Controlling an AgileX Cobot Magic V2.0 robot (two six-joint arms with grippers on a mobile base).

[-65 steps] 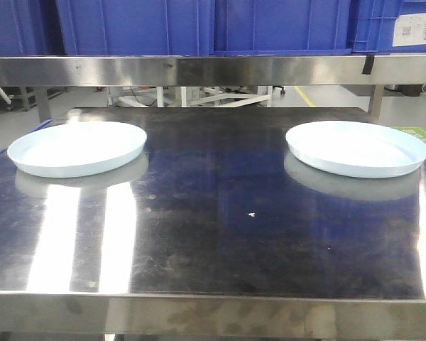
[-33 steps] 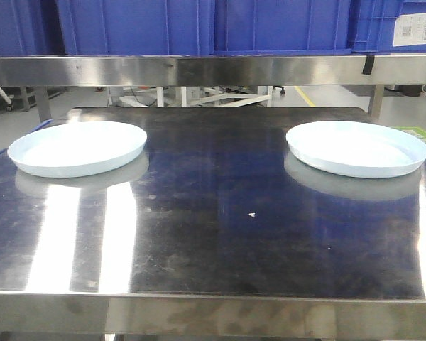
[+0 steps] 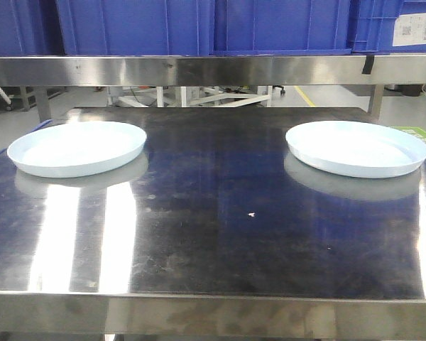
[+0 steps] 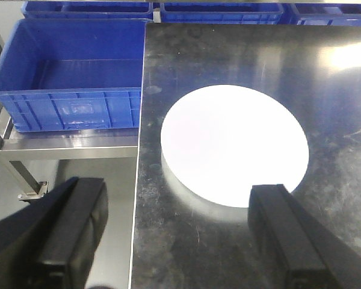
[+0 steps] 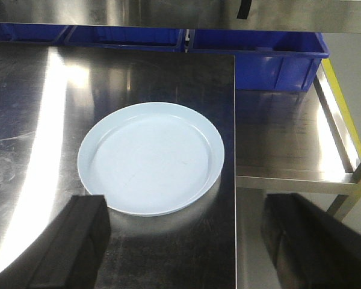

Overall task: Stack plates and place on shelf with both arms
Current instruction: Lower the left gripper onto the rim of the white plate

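Pale blue, round, glossy plastic left plate (image 4: 234, 144) lies just ahead of the wide-spread left gripper (image 4: 180, 241); right plate (image 5: 150, 158), right gripper (image 5: 189, 247) likewise.

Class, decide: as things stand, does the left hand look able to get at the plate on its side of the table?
Probably yes. The left hand hangs open above the table edge, just short of the plate, and nothing stands between them.
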